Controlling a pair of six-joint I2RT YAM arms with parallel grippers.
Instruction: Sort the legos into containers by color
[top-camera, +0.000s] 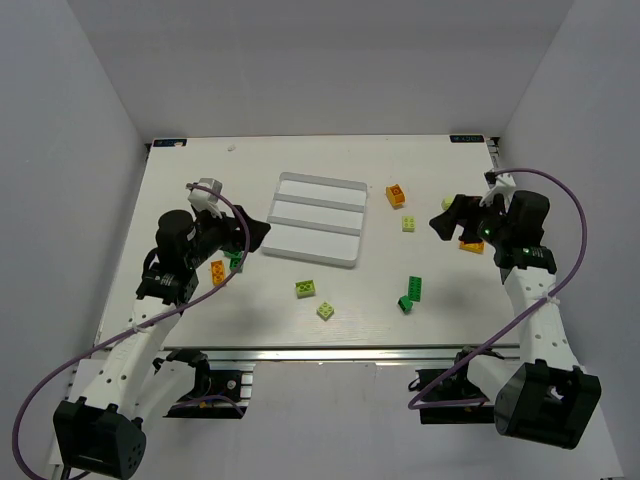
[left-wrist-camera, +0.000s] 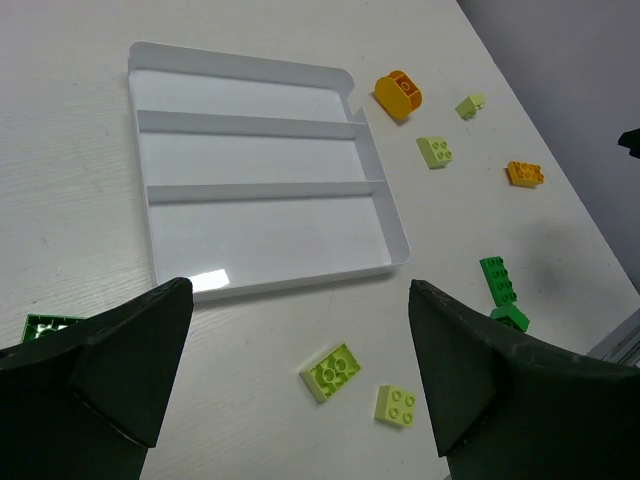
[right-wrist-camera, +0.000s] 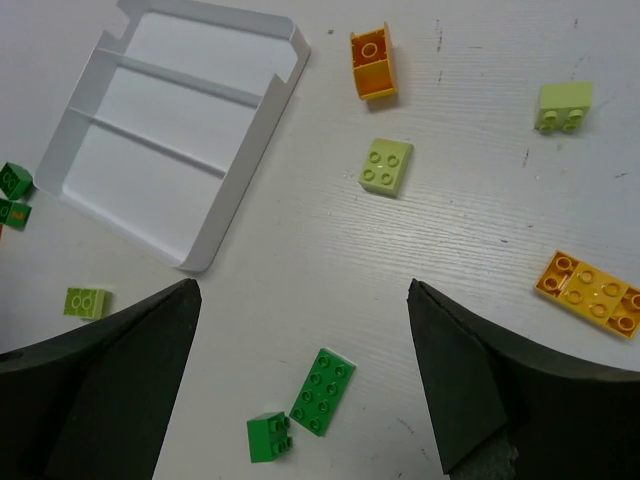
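The white three-compartment tray (top-camera: 322, 181) lies at the table's middle and looks empty; it also shows in the left wrist view (left-wrist-camera: 396, 220) and the right wrist view (right-wrist-camera: 246, 170). My left gripper (top-camera: 252, 240) hovers open and empty at the tray's left near corner (left-wrist-camera: 300, 290). A lime brick (left-wrist-camera: 331, 371) and a pale brick (left-wrist-camera: 397, 405) lie between its fingers on the table. An orange brick (top-camera: 217, 272) and a dark green brick (top-camera: 236, 260) lie under the left arm. My right gripper (top-camera: 445, 218) is open and empty (right-wrist-camera: 302, 290) above the table, right of the tray.
Right of the tray lie an orange brick (top-camera: 396, 195), a pale brick (top-camera: 409, 223), another pale brick (right-wrist-camera: 564, 106) and a flat orange brick (right-wrist-camera: 590, 292). The table's near edge runs just past the lime brick (top-camera: 306, 289) and the pale one (top-camera: 326, 311).
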